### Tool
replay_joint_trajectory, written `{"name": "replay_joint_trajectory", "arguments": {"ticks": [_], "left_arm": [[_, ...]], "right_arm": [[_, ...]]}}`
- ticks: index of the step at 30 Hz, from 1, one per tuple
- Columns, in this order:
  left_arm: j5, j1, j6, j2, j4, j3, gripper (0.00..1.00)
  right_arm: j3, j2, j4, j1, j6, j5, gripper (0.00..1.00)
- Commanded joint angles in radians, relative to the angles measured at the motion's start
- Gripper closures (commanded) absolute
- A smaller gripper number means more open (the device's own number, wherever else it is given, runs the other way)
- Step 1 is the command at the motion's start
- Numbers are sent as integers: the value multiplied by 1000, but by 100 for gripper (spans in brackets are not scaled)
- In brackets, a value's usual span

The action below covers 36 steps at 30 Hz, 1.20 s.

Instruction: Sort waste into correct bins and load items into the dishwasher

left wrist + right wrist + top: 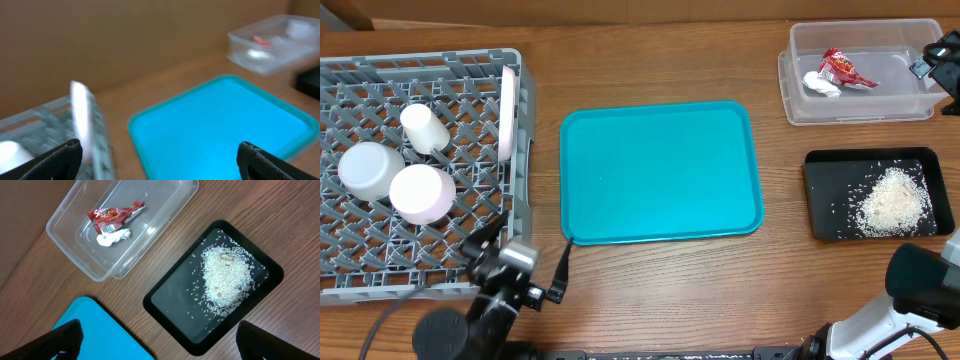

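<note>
Both hands gape open, empty. The left hand (520,258) sits by the dish rack (460,70), which holds the plate (506,110), cup (420,128), pink bowl (422,193) and white bowl (370,168). The right hand (160,340) hangs nearer the black tray (170,310) of rice (225,280); the clear tub (155,205) with wrapper (115,214) and tissue (112,237) lies beyond. Nothing seems left to fetch.

No readable text anywhere on my feeds. The only candidate is the red wrapper (116,216) lying in the clear tub (160,210), at about 2 o'clock on the table in the overhead view. I can see white lettering and a pale label patch on it, but both are too small and crumpled for me to make out a single word or number.
</note>
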Motion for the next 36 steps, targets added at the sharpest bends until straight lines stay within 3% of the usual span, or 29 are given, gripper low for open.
{"name": "replay_joint_trajectory", "arguments": {"ticks": [1,12,16,19,24,28,36], "left_arm": [[3,68,19,-107,93,-113,0],[-59,103,-145,-134,557,-427,0],[-145,103,-268,-134,729,-560,0],[-283,103,-350,-134,639,-562,0],[-426,103,-348,-134,511,-562,0],[-425,103,-272,-134,507,-562,0],[-362,103,-273,-134,501,-562,0]], "right_arm": [[8,-6,2,1,-6,2,0],[8,-6,2,1,-6,2,0],[8,-6,2,1,-6,2,0],[8,-6,2,1,-6,2,0],[8,-6,2,1,-6,2,0],[8,-6,2,1,-6,2,0],[8,-6,2,1,-6,2,0]]}}
